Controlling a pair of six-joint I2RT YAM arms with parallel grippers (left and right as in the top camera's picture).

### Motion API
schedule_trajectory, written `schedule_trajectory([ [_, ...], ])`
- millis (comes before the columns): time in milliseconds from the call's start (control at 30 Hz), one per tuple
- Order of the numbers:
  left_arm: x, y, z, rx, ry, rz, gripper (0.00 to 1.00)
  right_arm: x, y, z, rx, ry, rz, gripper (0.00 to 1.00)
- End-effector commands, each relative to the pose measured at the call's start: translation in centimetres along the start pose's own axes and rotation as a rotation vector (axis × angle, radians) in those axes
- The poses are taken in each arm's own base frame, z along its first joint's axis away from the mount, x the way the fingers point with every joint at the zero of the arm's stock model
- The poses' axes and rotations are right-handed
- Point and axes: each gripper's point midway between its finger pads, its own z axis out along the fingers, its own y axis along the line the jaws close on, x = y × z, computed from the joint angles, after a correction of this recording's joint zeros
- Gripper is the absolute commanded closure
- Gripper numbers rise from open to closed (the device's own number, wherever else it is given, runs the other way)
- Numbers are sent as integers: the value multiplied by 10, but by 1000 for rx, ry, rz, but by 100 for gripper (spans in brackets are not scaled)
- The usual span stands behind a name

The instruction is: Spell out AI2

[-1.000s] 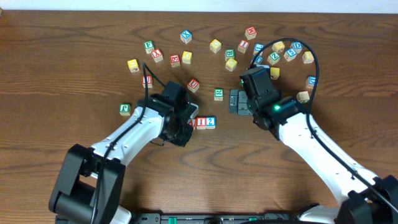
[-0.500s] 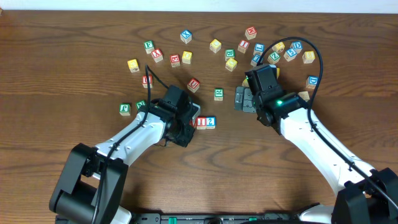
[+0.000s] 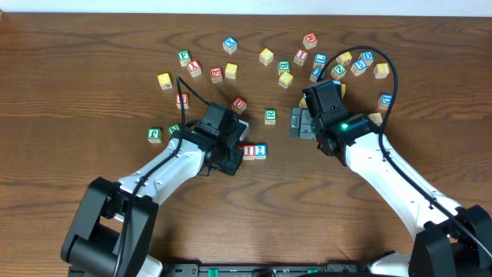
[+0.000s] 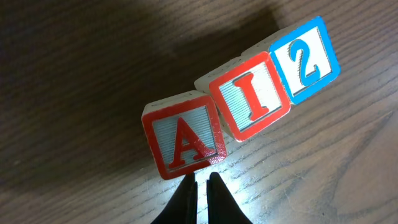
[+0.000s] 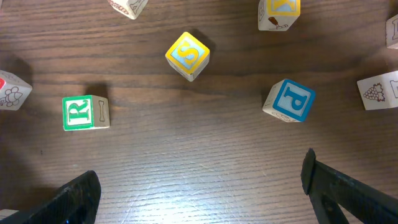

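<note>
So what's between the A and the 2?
The red I block sits between the A block and the 2 block; the left wrist view shows it.

Characters are read on cubes: red A cube (image 4: 185, 143), red I cube (image 4: 252, 95), blue 2 cube (image 4: 305, 59); also green R cube (image 5: 79, 112), yellow S cube (image 5: 187, 55), blue P cube (image 5: 290, 100).

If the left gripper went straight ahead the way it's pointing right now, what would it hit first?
Most likely the red A cube: in the left wrist view the left gripper, jaws shut, points right at its near edge. Whether it already touches, I can't tell.
</note>
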Motion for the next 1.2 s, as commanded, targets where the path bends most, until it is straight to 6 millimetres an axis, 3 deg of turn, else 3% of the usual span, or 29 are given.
schedule_trajectory([
  [0, 7, 3, 9, -6, 26, -14, 92, -5, -4, 1, 18, -10, 25, 1],
  [567, 2, 3, 13, -5, 10, -10, 92, -5, -4, 1, 18, -10, 25, 1],
  [733, 12, 3, 12, -3, 50, -37, 92, -5, -4, 1, 18, -10, 25, 1],
  [967, 36, 0, -3, -11, 143, -61, 93, -5, -4, 1, 18, -11, 25, 1],
  [1167, 27, 18, -15, -127, 92, -44, 92, -6, -4, 1, 17, -12, 25, 1],
])
